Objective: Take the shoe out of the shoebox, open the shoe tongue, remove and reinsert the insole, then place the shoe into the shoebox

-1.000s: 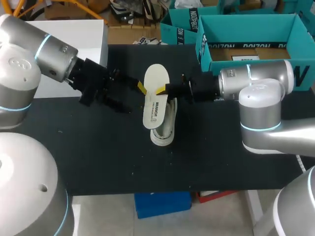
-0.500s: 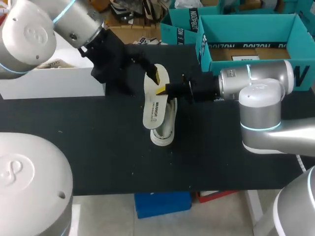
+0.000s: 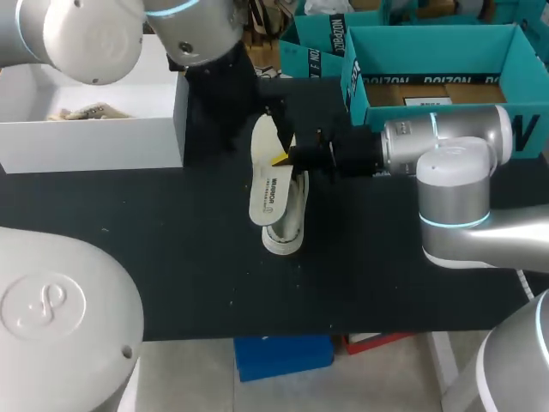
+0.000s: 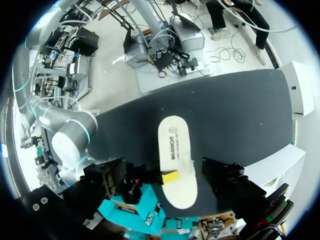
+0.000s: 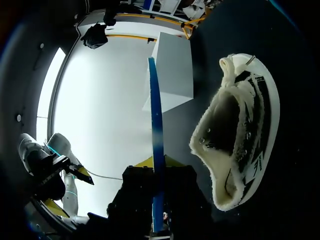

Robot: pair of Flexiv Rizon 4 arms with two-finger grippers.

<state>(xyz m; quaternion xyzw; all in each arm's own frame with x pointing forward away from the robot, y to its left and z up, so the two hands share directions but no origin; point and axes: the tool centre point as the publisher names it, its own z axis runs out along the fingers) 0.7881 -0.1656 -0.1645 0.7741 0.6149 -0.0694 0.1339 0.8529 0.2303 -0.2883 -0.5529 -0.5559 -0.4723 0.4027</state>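
The left arm (image 3: 111, 26) has swung up and away from the table's near side: a second ago it lay low with its gripper at the insole's side, and now it rises over the white box, with the left gripper (image 3: 257, 110) above the insole's far end. Its fingers stand wide apart, touching nothing, and in the left wrist view the insole lies ahead of them. The right arm (image 3: 446, 163), the insole and the shoe have not shifted.

The black table (image 3: 171, 257) carries two boxes. Behind the right arm, the teal shoebox (image 3: 429, 51) stands open, showing a brown floor with a small white patch. White lettering runs along its walls. Under the left arm, more of the white box (image 3: 94, 142) now shows, with crumpled paper (image 3: 81, 112) inside.

The white shoe (image 3: 287, 227) is out on the table, just beside and below the right gripper (image 3: 287, 157). In the right wrist view its fleecy opening is turned toward that gripper.

The pale insole (image 3: 266, 184) is clamped at its edge between the right gripper's fingers. Its near end lies over the shoe, and it bears a line of dark print lengthwise along its near half.
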